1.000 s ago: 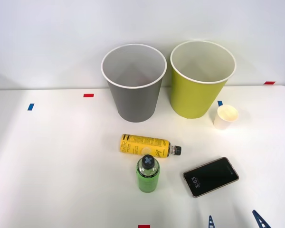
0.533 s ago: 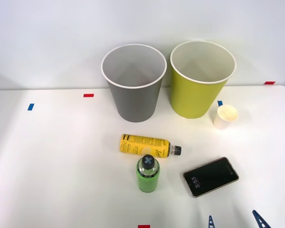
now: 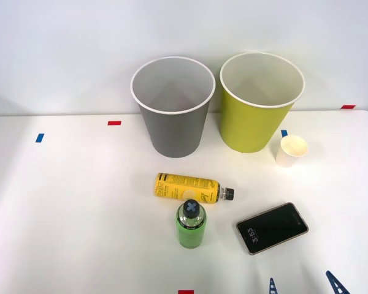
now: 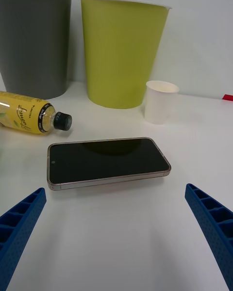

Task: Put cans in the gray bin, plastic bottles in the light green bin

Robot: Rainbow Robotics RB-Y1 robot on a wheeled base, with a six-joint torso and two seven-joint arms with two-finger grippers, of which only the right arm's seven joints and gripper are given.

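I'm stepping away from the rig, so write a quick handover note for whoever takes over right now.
Right claw: open, empty, low over the table, the black phone just ahead of it.
Yellow-label bottle: lying on its side, mid-table, cap toward the robot's right.
Green-label bottle: standing upright just in front of it, nearer the robot.
Gray bin and light green bin: upright side by side at the far edge; what shows of their insides is bare. A small white paper cup stands by the green one.
Done: nothing sorted yet.
Left: both bottles into the light green bin. No cans seen.

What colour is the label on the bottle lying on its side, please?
Yellow with dark print; the lying bottle shows best in the front view.
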